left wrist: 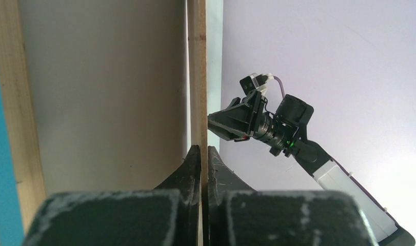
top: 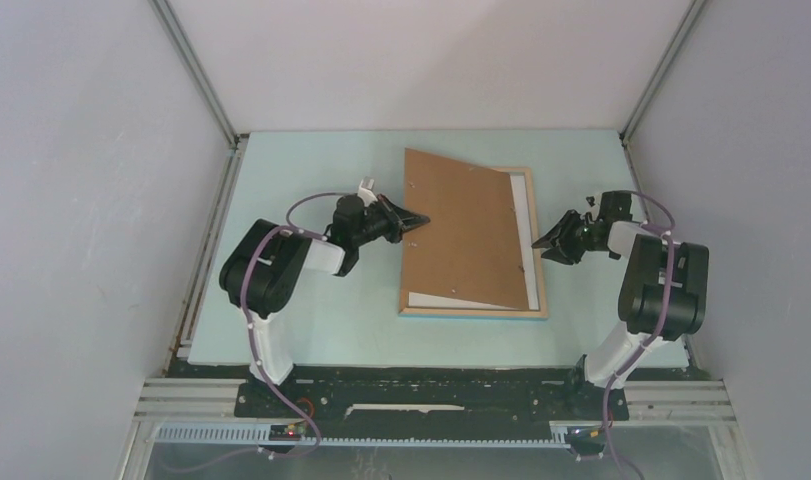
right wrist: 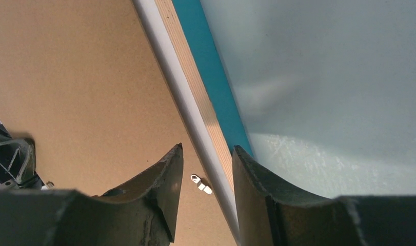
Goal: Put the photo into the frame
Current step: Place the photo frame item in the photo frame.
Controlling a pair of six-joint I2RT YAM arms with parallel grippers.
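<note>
From above, the thin light-wood, blue-edged picture frame (top: 539,250) lies face down, with a plain brown backing board (top: 461,230) askew over it. The left gripper (top: 424,219) is at the board's left edge.

Left wrist: its fingers (left wrist: 192,166) are clamped on that edge.

Right wrist: the right gripper (right wrist: 208,149) has its jaws apart, straddling the frame's right rail.

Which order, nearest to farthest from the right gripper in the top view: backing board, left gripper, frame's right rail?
1. frame's right rail, right beside the right gripper.
2. backing board, in the middle.
3. left gripper, at the board's left edge.
</note>
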